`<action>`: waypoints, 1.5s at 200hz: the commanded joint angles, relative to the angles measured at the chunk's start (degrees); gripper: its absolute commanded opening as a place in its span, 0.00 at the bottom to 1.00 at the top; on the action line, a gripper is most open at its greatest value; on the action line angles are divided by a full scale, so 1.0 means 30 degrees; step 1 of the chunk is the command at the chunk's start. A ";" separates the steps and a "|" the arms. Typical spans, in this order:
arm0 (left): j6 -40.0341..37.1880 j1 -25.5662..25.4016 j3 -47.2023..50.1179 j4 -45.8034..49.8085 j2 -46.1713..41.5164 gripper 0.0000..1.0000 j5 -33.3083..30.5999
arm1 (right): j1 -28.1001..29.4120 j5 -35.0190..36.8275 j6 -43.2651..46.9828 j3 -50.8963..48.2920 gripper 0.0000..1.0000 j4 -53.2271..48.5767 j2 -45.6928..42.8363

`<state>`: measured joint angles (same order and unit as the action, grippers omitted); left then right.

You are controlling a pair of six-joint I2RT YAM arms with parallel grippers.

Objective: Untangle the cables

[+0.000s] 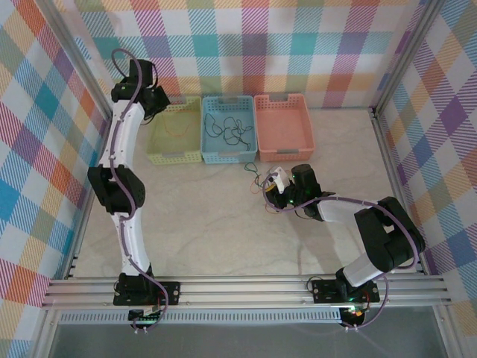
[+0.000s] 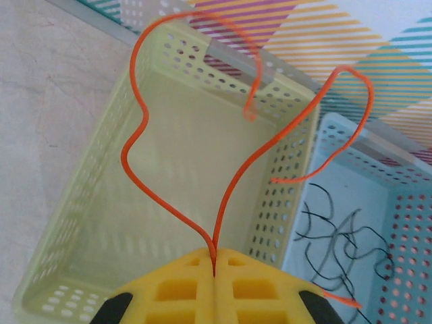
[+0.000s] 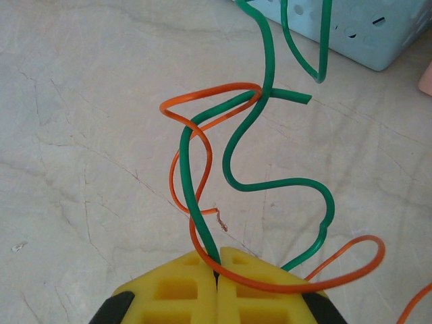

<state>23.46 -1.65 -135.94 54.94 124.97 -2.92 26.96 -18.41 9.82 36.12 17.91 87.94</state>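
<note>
From above, three baskets stand in a row at the upper middle of the frame. The left arm (image 1: 123,134) reaches up to the yellow-green basket (image 1: 175,156) at the left of the row. The blue basket (image 1: 227,157) in the middle holds a knot of dark cables (image 1: 231,130), and the pink basket (image 1: 283,151) at the right has yet to receive one. The right fingers (image 1: 277,177) sit low over the desk (image 1: 209,224), right of centre, below the pink basket, with thin wire trailing towards the baskets.

On the left wrist view, the left fingers (image 2: 182,287) are pressed together at bottom centre, pinching an orange cable (image 2: 215,246). It rises in two free loops over the yellow-green basket (image 2: 88,202), crossing no other wire (so this one looks separated). To the right, the blue basket (image 2: 378,182) shows the dark cables (image 2: 344,236) lying over one another.

On the right wrist view, the right fingers (image 3: 175,290) are closed at bottom centre on a green cable (image 3: 283,181) alone. Across them lies a second orange cable (image 3: 202,93), which hooks around the green one in the upper middle, above the bare desk (image 3: 81,135).

By my reading the job is early to midway. One cable is sorted and ready to be let go into its basket. The green and orange pair needs pulling apart, and the dark knot in the blue basket looks untouched.
</note>
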 commanded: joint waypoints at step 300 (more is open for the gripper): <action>0.1338 -0.8528 2.4562 -0.9051 -1.7018 0.57 0.9433 | 0.1985 -0.3412 0.3144 -0.1823 0.00 0.3901 -0.1952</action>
<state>26.39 -25.85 -65.32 31.48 79.26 21.52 31.51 -25.93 14.92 31.53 27.16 83.48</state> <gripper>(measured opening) 0.567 0.062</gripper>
